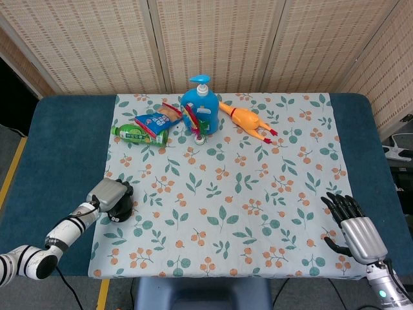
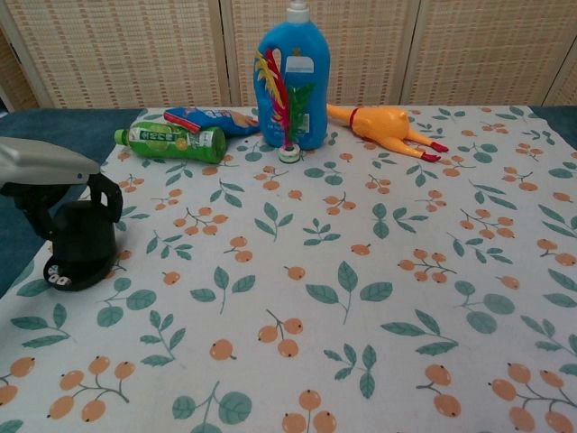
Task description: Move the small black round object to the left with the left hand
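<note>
The small black round object stands on the floral cloth near its left edge and shows as a dark lump in the head view. My left hand sits over it from the left, with dark fingers curled down around its top and far side. From the head view, the left hand covers most of the object. My right hand rests near the table's front right corner, fingers apart and holding nothing; only the head view shows it.
At the back of the cloth stand a blue pump bottle with a feathered shuttlecock in front of it. A green bottle, a snack packet and a rubber chicken lie alongside. Blue table borders the cloth's left side.
</note>
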Available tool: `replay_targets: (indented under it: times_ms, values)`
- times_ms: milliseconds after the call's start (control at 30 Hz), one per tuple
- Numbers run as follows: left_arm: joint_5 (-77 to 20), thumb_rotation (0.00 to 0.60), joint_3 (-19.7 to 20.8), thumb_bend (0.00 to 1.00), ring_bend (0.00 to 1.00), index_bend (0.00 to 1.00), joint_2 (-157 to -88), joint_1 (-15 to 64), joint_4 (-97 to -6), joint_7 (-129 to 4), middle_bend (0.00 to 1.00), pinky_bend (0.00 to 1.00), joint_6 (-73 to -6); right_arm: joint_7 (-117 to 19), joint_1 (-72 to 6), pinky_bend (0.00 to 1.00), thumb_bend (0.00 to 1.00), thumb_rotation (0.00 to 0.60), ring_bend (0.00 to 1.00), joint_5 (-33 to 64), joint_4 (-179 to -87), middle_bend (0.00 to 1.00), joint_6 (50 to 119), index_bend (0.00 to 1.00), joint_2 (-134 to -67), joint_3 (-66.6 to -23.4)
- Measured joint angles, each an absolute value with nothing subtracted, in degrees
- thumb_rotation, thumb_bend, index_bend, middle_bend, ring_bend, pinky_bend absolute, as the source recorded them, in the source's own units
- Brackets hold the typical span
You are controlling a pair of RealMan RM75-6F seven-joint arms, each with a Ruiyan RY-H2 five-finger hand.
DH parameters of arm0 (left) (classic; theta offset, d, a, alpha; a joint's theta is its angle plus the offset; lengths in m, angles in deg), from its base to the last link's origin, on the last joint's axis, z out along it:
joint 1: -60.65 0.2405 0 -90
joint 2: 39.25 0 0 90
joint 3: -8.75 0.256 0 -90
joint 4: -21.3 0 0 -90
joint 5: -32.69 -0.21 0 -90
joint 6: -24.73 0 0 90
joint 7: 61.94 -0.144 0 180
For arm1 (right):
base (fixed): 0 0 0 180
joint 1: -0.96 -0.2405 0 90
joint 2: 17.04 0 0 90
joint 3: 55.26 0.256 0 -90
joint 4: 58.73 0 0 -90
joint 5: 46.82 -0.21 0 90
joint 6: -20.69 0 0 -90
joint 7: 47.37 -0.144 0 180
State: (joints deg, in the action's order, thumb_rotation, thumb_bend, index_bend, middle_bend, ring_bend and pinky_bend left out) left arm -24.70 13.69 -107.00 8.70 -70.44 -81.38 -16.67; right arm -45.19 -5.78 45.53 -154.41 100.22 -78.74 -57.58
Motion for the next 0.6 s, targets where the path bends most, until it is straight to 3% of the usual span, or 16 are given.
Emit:
replay_targets:
  times_ms: [333,600]
  values:
    - [-29.7,0.600,11.4,0.43,0.41,0.49,-104.1,11.6,-71.2,-78.6,0.49,0.64,-21.7,-44.8,-5.8,0.00,0.18,0.600,0.00,45.5,-154.5,0.00,100.1,0.00,-78.8,-57.6]
    - [-29.1,0.600,12.3,0.43,0.39,0.45,-107.6,14.4,-62.2,-82.1,0.47,0.62,-23.6,-45.1,-5.6,0.00,0.18,0.600,0.00,45.8,-154.6,0.00,100.4,0.00,-78.7,-57.7]
